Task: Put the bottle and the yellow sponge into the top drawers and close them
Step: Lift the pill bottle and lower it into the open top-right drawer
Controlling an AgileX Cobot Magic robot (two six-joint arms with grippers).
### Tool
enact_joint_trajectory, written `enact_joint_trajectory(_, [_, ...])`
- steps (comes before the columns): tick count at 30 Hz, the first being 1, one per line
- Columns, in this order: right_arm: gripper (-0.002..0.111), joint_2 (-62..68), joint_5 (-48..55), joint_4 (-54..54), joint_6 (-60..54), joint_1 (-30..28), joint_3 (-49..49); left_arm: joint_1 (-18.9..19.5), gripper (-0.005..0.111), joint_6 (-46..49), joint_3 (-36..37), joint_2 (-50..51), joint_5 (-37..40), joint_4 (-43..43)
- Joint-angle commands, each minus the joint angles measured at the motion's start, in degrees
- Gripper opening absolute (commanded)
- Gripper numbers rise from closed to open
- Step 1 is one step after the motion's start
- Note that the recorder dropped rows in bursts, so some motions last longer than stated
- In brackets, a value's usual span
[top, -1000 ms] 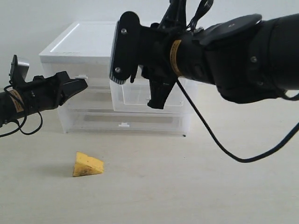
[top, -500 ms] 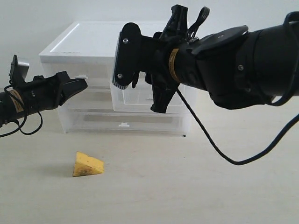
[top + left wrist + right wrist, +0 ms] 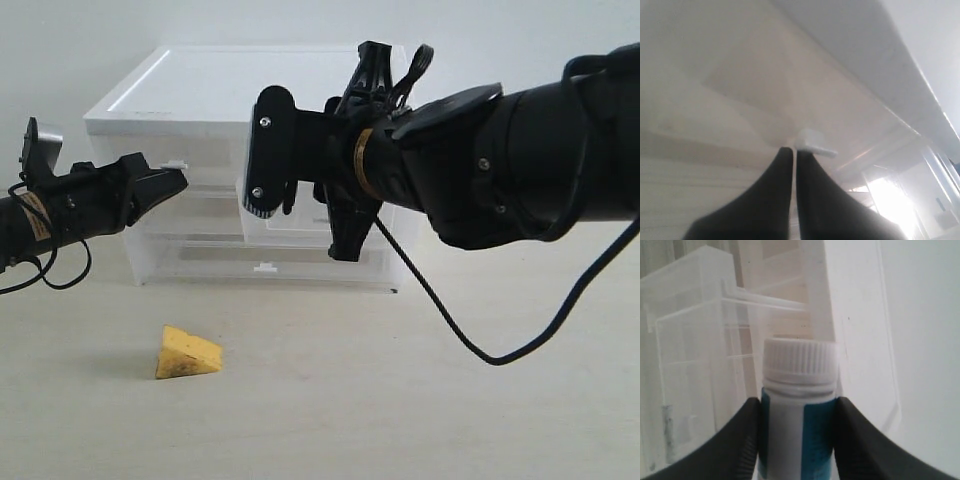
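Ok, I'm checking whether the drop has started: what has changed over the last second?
The right gripper, holding the bottle, came down toward the pulled-out top drawer; nothing was released. The left gripper, shut by the other top drawer's handle, and the yellow sponge on the table stayed put.

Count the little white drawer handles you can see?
2. One handle is on the top left drawer, by the left gripper; another handle is on the bottom drawer. The right arm may hide more.
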Motion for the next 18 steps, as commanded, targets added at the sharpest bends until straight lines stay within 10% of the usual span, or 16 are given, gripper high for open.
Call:
enact_joint_trajectory(1, [0.001, 0.1, 1.9, -0.3, -0.4, -0.2, -0.2, 0.0, 0.004, 0.8, -0.5, 0.0, -0.6, -2.0])
enact_joint_trajectory(5, [0.024, 0.1, 2.2, -0.3, 0.9, -0.2, -0.2, 0.0, 0.004, 0.8, -0.5, 0.0, -0.6, -2.0])
enact_joint_trajectory(7, [0.055, 0.1, 2.3, -0.3, 1.7, -0.2, -0.2, 0.0, 0.004, 0.8, -0.5, 0.0, -0.6, -2.0])
enact_joint_trajectory(15, [0.055, -3.6, 2.8, -0.6, 11.0, 0.0, -0.2, 0.0, 0.004, 0.8, -0.5, 0.0, -0.6, -2.1])
enact_joint_trajectory(18, [0.033, -9.0, 4.0, 21.3, 20.8, 0.0, -0.2, 0.0, 0.004, 0.8, -0.5, 0.0, -0.6, -2.6])
